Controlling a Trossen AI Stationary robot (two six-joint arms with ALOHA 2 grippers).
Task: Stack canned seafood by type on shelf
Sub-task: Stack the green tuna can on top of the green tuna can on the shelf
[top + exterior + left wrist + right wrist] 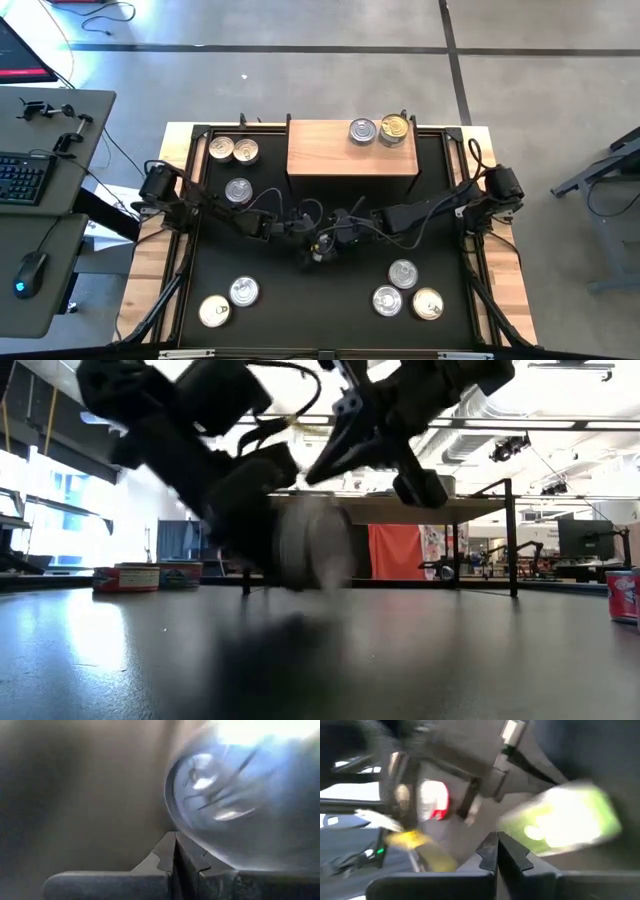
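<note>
Both hands meet mid-counter [200, 320], just in front of the shelf [352, 150]. Your left hand [312, 247] is shut, fingers [167, 852] pressed together w/ nothing between them; a silver tin [235, 805] sits right past its tips, lid facing the wrist cam. In the low view a blurred tin [312, 550] stands on edge under the two hands. Your right hand [340, 235] is shut too, holding nothing, its wrist view too smeared to sort out.

On the shelf: 2 tins at its right rear, one silver [362, 130], one gold [395, 127], side by side. Rest of the top is bare wood.

On the counter: 2 tins [233, 150] left of the shelf, one [238, 190] nearer the left arm, 2 [230, 300] front left, 3 [405, 292] front right. Open mat between the front groups, arms stretched over the centre
</note>
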